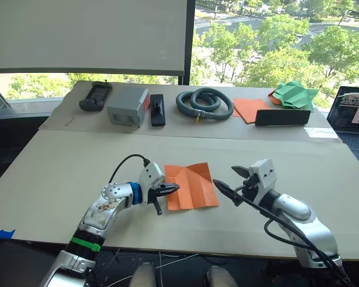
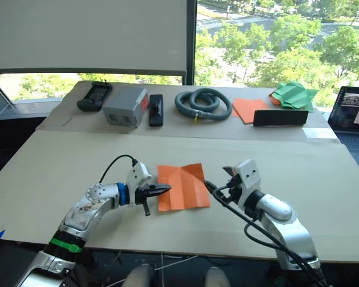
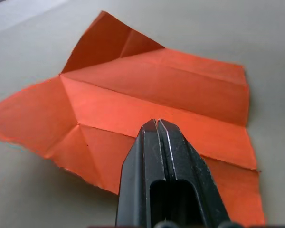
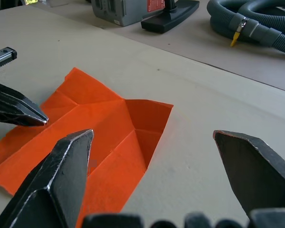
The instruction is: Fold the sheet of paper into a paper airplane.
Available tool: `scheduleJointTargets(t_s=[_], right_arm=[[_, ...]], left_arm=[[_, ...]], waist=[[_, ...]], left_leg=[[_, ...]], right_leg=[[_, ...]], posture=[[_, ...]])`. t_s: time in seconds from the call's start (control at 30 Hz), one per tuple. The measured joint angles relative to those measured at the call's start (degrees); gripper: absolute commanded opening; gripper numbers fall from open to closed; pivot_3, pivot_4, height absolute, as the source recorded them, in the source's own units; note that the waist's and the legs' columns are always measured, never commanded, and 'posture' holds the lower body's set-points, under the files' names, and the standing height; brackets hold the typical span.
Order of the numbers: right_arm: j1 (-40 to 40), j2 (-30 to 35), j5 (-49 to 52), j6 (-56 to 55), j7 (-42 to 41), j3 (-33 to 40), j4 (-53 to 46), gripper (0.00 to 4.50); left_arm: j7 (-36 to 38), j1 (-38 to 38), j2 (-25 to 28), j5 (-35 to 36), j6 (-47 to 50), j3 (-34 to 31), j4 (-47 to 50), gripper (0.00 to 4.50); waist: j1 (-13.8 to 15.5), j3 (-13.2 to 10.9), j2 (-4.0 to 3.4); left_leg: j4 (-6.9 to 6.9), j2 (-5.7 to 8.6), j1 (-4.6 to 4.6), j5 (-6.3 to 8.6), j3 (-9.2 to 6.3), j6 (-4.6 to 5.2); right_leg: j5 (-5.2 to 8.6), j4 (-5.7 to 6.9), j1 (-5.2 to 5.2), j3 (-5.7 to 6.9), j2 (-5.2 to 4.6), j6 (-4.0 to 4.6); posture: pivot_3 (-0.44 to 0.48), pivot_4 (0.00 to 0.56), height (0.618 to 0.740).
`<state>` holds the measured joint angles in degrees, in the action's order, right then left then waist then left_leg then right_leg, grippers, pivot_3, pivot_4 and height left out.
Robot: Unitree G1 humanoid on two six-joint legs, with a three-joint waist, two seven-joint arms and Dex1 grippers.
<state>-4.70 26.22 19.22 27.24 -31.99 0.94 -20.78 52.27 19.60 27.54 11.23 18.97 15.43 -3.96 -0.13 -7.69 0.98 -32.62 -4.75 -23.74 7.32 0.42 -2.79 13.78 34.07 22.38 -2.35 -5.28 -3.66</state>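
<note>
The sheet of paper [image 1: 191,185] lies on the tan table [image 1: 60,179] between my two grippers. It is bright orange and creased, and its far right corner [image 4: 149,118] is folded up. My left gripper [image 1: 172,189] is shut, its black tips [image 3: 156,126] resting on top of the sheet near its left edge; it also appears in the right wrist view [image 4: 35,118]. My right gripper [image 1: 228,181] stands open just off the sheet's right edge, its fingers [image 4: 61,166] spread wide with nothing between them. The paper airplane is out of view.
Along the far table strip stand a black handset [image 1: 96,95], a grey box [image 1: 127,107], a black device [image 1: 157,110], a coiled grey hose [image 1: 204,103], a smooth orange sheet [image 1: 250,109], a black bar [image 1: 282,117] and a green paper shape [image 1: 294,94]. A laptop [image 1: 353,116] sits at the right.
</note>
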Motion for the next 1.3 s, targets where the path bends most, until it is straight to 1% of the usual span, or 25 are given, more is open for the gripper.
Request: scheduleJointTargets(t_s=[0.1, 0.13, 0.27, 0.3, 0.43, 0.53, 0.57, 0.67, 0.8, 0.9, 1.07, 1.2, 1.3], right_arm=[[0.03, 0.27, 0.0, 0.89, -0.18, -0.57, -0.25, 4.5], [0.03, 0.35, -0.02, 1.02, -0.26, -0.77, -0.36, 4.24], [0.58, 2.94, -0.47, 1.7, -1.56, -2.01, -0.66, 2.97], [0.65, 4.12, -0.96, 2.37, -1.83, -2.49, -0.66, 2.55], [0.49, 8.62, -4.32, 5.0, -2.35, -4.26, -0.27, 1.2], [0.55, 10.77, -6.79, 5.58, -2.97, -6.43, 1.18, 0.14], [0.69, 11.22, -7.66, 5.65, -3.24, -7.57, 2.15, 0.03], [0.61, 10.97, -8.98, 5.39, -3.79, -9.14, 3.08, 0.03], [-0.21, 9.35, -10.45, 4.37, -4.01, -10.97, 4.2, 0.03], [-1.46, 5.88, -11.28, 2.74, -4.0, -12.18, 6.26, 0.03], [-4.28, -2.49, -10.51, 0.58, -3.99, -13.6, 10.77, 0.03], [-6.71, -6.83, -6.3, 0.58, -4.15, -11.1, 11.53, 0.03], [-8.72, -8.04, -3.95, 0.72, -4.32, -9.18, 10.39, 0.03]], left_arm=[[0.23, -0.25, 1.47, -2.13, -2.0, 1.26, 0.09, 0.04], [0.25, -0.32, 2.07, -2.97, -2.65, 1.81, 0.16, 0.01], [0.39, -1.67, 3.72, -5.15, -4.07, 3.3, 1.34, 0.0], [0.33, -1.97, 4.07, -5.52, -4.11, 3.39, 1.76, 0.0], [0.32, -2.71, 4.74, -6.34, -4.45, 3.44, 2.48, 0.0], [0.31, -2.91, 4.79, -6.77, -5.08, 3.44, 2.48, 0.0], [0.28, -2.95, 4.78, -6.89, -5.26, 3.45, 2.48, 0.0], [0.28, -3.08, 4.78, -7.11, -5.35, 3.41, 2.47, 0.0], [0.27, -3.29, 4.93, -7.28, -5.35, 3.37, 2.4, 0.0], [0.63, -2.85, 5.12, -7.69, -5.35, 3.42, 2.17, 0.0], [1.48, -1.8, 5.03, -7.87, -5.62, 3.86, 1.41, 0.0], [2.46, -0.75, 5.03, -7.86, -6.19, 4.07, 0.81, 0.0], [2.65, -0.34, 5.07, -7.86, -6.31, 4.04, 0.61, 0.0]], waist=[[-0.02, 0.26, -0.06], [-0.01, 0.41, -0.15], [-0.08, 0.81, -0.32], [-0.14, 0.92, -0.3], [-0.44, 1.1, -0.27], [-0.54, 1.13, -0.27], [-0.54, 1.14, -0.23], [-0.61, 1.21, -0.19], [-0.64, 1.5, 0.15], [-0.73, 1.62, 0.29], [-0.67, 1.64, 0.18], [-0.53, 1.6, 0.1], [-0.54, 1.6, 0.1]], left_leg=[[0.0, -0.01, 0.05, 0.02, -0.04, 0.01], [-0.01, 0.0, 0.05, 0.03, -0.04, 0.01], [-0.04, -0.01, 0.11, 0.05, -0.03, 0.01], [-0.05, -0.01, 0.13, 0.1, -0.03, -0.01], [-0.06, -0.01, 0.18, 0.18, -0.04, -0.04], [-0.06, -0.01, 0.22, 0.21, -0.03, -0.02], [-0.07, -0.01, 0.22, 0.22, -0.03, -0.03], [-0.09, 0.0, 0.25, 0.22, -0.03, -0.03], [-0.09, -0.01, 0.4, 0.42, -0.06, -0.06], [-0.11, -0.03, 0.49, 0.57, -0.08, -0.04], [-0.12, -0.03, 0.46, 0.58, -0.07, -0.04], [-0.12, -0.02, 0.39, 0.57, -0.06, -0.04], [-0.12, -0.03, 0.41, 0.58, -0.06, -0.03]], right_leg=[[0.0, 0.0, -0.04, 0.03, 0.0, 0.0], [0.01, -0.01, -0.06, 0.03, -0.01, -0.01], [0.01, -0.01, -0.07, 0.02, -0.03, -0.01], [0.02, -0.01, -0.08, 0.01, -0.04, -0.02], [0.02, 0.0, -0.08, 0.01, -0.04, -0.02], [0.03, 0.0, -0.09, 0.01, -0.04, -0.03], [0.03, 0.0, -0.08, 0.01, -0.04, -0.04], [0.04, 0.0, -0.11, 0.0, -0.04, -0.04], [0.04, 0.01, -0.15, 0.0, -0.03, -0.04], [0.05, 0.03, -0.15, 0.01, -0.02, -0.04], [0.04, 0.08, -0.12, 0.01, -0.02, -0.04], [0.04, 0.07, -0.11, 0.01, -0.02, -0.03], [0.04, 0.08, -0.11, 0.01, -0.02, -0.03]], posture=[[0.0, 0.15, 0.714], [0.0, 0.15, 0.714], [0.0, 0.15, 0.714], [0.0, 0.15, 0.714], [0.0, 0.15, 0.714], [0.0, 0.15, 0.714], [0.0, 0.15, 0.714], [0.0, 0.15, 0.714], [0.0, 0.15, 0.714], [0.0, 0.15, 0.714], [0.0, 0.15, 0.714], [0.0, 0.15, 0.714], [0.0, 0.15, 0.714]])
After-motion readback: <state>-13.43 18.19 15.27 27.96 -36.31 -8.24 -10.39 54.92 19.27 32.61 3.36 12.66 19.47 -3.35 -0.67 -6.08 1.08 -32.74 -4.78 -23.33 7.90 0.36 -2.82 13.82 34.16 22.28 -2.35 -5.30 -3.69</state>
